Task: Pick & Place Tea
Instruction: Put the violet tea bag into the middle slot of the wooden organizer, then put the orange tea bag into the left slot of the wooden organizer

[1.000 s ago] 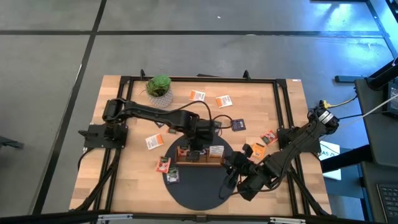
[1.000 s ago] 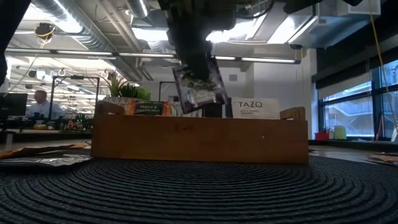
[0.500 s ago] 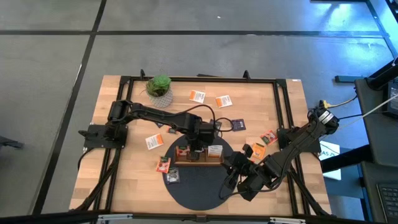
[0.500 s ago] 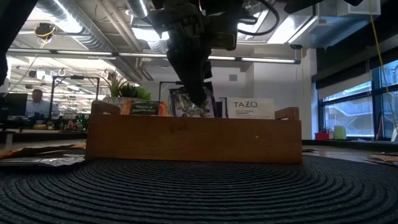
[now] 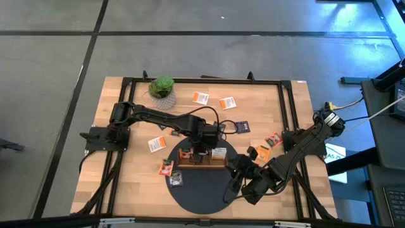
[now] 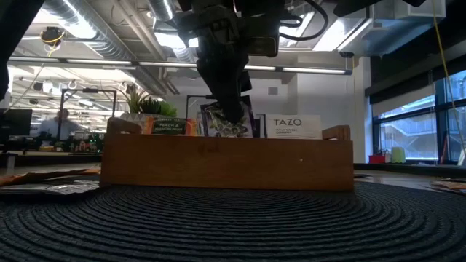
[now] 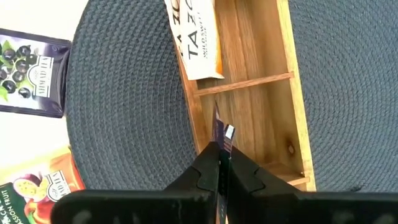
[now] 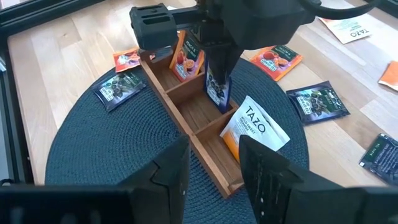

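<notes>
Currently the left tool (image 8: pixel 217 70) is pinched tight on a purple tea packet (image 8: pixel 217 88), holding it upright inside the middle compartment of the wooden tray (image 8: pixel 186 118). In the left wrist view the packet is edge-on, just a thin strip (image 7: pixel 219 140) between the fingers, so its print is unreadable there. In the low view the tray's near wall hides the packet's lower half; can't tell if it touches the tray floor.

Left compartment holds an orange packet (image 8: pixel 187 57), right compartment a white-orange TAZO packet (image 8: pixel 254 124) leaning on the wall.

Right tool (image 5: pixel 236 180) hangs over the near-right edge of the round dark mat (image 5: pixel 201 194), fingers (image 8: pixel 170 171) partly apart, nothing between them.

Loose packets: two black-green ones (image 8: pixel 120 89) (image 8: pixel 321 102) on the mat and tabletop (image 5: pixel 136 178), orange ones (image 8: pixel 275 60) beside the tray, more at the far side (image 5: pixel 201 97). Potted plant (image 5: pixel 162 87) at far left. Right edge of the right wrist view cuts off another dark packet (image 8: pixel 380 152).
</notes>
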Tool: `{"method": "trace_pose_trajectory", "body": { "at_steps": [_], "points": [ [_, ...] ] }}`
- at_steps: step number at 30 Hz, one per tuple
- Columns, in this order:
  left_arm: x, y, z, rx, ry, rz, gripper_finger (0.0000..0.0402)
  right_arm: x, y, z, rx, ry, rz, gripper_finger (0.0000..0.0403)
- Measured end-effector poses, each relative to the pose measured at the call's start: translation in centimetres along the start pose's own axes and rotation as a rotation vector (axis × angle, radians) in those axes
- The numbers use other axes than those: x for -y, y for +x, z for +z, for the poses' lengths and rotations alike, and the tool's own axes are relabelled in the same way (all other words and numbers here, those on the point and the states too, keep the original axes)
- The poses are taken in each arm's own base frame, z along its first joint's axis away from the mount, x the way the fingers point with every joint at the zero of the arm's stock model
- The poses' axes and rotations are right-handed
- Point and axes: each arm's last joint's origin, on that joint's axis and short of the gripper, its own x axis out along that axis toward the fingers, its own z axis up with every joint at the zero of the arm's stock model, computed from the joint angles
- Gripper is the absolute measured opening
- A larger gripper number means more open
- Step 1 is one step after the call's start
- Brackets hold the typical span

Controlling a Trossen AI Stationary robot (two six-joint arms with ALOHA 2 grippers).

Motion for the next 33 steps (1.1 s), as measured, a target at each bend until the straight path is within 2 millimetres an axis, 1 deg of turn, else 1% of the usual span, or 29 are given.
{"method": "trace_pose_trajectory", "body": {
  "at_steps": [5, 16, 29, 33],
  "points": [
    [-0.1, 0.0, 0.0, -0.002, 0.008, 0.019, 0.0011, 0.0, 0.0, 0.0, -0.001, -0.002, -0.002, 0.014],
    [-0.1, 0.0, -0.1, -0.01, -0.012, 0.053, 0.0057, 0.0, 0.0, -0.1, -0.024, -0.001, 0.009, 0.014],
    [0.0, 0.0, -0.2, -0.021, -0.01, 0.052, 0.0072, 0.0, 0.0, -0.1, -0.035, -0.002, 0.014, 0.014],
    [0.0, -1.0, -0.2, -0.001, -0.011, 0.054, 0.0078, 0.1, 0.0, -0.2, -0.058, 0.016, 0.014, 0.014]
  ]
}}
